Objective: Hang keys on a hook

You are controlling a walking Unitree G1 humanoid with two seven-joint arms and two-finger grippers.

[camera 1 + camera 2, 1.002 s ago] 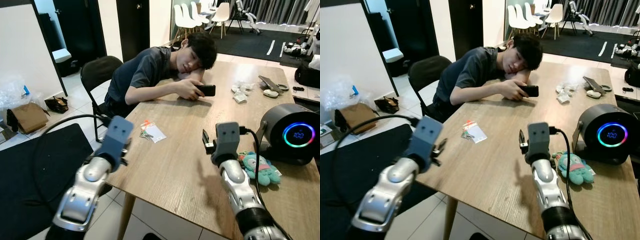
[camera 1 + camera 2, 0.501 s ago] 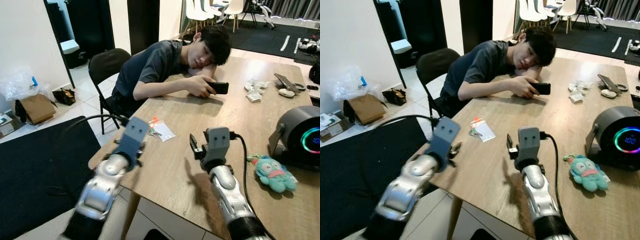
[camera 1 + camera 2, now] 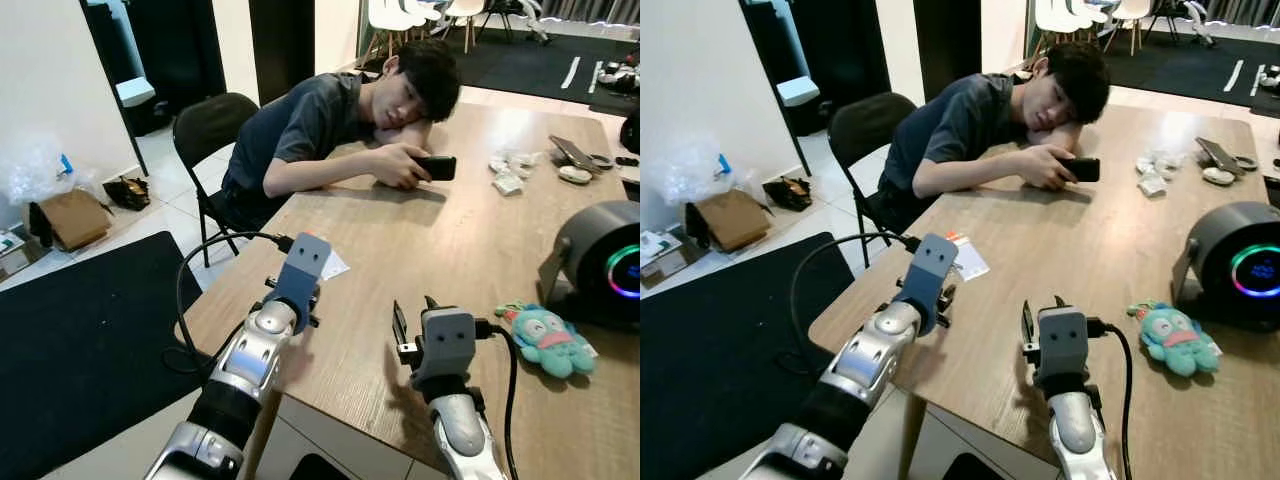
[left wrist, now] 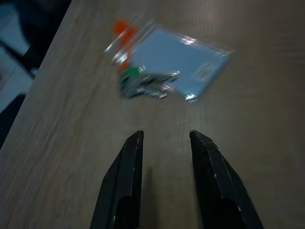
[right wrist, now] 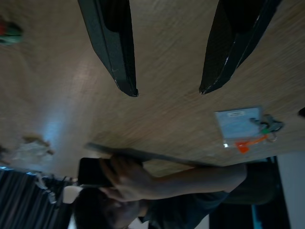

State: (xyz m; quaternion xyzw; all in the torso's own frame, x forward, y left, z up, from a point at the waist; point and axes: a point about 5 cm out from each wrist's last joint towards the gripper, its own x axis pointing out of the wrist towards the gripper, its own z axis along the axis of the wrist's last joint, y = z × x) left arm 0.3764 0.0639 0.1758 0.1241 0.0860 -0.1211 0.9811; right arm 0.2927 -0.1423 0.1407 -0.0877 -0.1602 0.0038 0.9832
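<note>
Left wrist view: parted left end effector now nearer the keys than before.

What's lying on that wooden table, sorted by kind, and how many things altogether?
Bunch of keys with a card: 1
Plush toy: 1
Round black speaker: 1
Phone, in a person's hand: 1
Small wrapped bits, far end: number unclear
Dark flat object, far end: 1
White rounded object, far end: 1
Dark ring, far end: 1
Total: 7 clear things

The left gripper's parted fingers hover near keys on the table.
</note>
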